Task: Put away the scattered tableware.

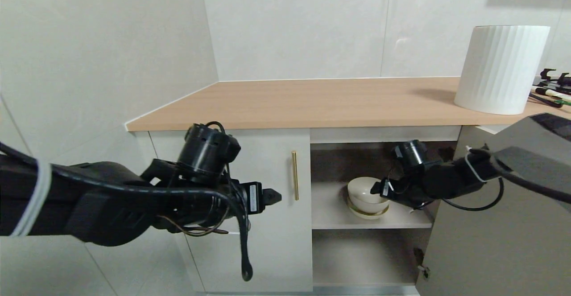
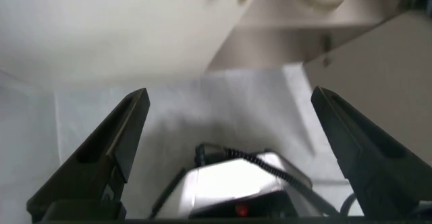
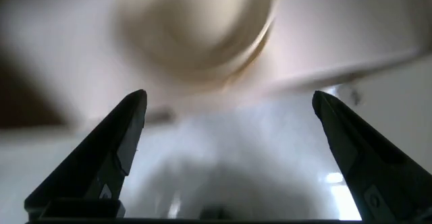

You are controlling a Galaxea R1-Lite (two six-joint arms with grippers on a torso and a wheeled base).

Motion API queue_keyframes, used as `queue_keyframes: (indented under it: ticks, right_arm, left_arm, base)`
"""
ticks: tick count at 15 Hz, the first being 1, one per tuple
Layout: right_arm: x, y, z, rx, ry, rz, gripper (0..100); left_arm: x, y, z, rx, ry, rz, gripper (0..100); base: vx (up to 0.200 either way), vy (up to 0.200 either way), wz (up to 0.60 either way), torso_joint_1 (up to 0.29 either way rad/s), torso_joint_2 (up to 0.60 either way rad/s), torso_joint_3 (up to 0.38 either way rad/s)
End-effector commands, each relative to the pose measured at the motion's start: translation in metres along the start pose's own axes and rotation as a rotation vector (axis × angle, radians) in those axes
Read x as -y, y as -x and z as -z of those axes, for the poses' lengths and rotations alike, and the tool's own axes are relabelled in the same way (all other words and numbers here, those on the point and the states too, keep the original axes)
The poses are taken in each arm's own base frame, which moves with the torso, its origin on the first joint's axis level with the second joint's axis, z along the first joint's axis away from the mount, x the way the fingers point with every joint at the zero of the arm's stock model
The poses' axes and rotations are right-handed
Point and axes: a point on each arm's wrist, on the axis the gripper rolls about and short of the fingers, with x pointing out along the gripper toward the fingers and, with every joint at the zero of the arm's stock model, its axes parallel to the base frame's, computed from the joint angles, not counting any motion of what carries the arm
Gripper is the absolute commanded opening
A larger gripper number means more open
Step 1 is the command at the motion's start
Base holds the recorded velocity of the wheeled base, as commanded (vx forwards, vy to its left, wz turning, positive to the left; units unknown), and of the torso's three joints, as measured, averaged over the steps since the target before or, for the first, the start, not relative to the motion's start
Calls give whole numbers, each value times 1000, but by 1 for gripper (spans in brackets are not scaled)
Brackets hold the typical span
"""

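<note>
The cream bowl (image 1: 365, 192) stands on a second dish (image 1: 366, 214) on the upper shelf (image 1: 328, 218) of the open cupboard, under the wooden surface (image 1: 312, 100). The right pincer (image 1: 380, 189) is just beside the bowl, released and holding nothing. The left pincer (image 1: 273, 196) is also spread and empty, in front of the closed door (image 1: 276, 251). I think the danger is in the retreat: if the right arm drifts sideways, a finger can catch the rim and drag the stack off the shelf
</note>
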Motion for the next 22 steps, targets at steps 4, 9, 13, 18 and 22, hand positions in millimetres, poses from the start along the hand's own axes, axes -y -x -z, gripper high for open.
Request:
queue_keyframes:
  ticks: [4,9,13,18,22]
  right_arm:
    - [-6,158,19,30,152,-198,100]
    - [4,208,35,26,172,-243,100]
    - [15,222,44,28,160,-251,100]
    - [15,216,53,-4,181,-234,100]
    - [15,221,54,7,185,-241,100]
  left_arm:
    - [-18,97,2,166,-34,131,100]
    - [-30,144,27,179,-47,229,100]
    - [-32,137,26,159,-34,202,100]
    - [-32,128,26,130,-27,188,100]
    - [-32,131,25,141,-27,190,100]
  base:
    - [0,0,0,0,0,0]
    - [0,0,0,0,0,0]
    - [0,0,0,0,0,0]
    - [0,0,0,0,0,0]
    - [-150,0,0,7,2,1]
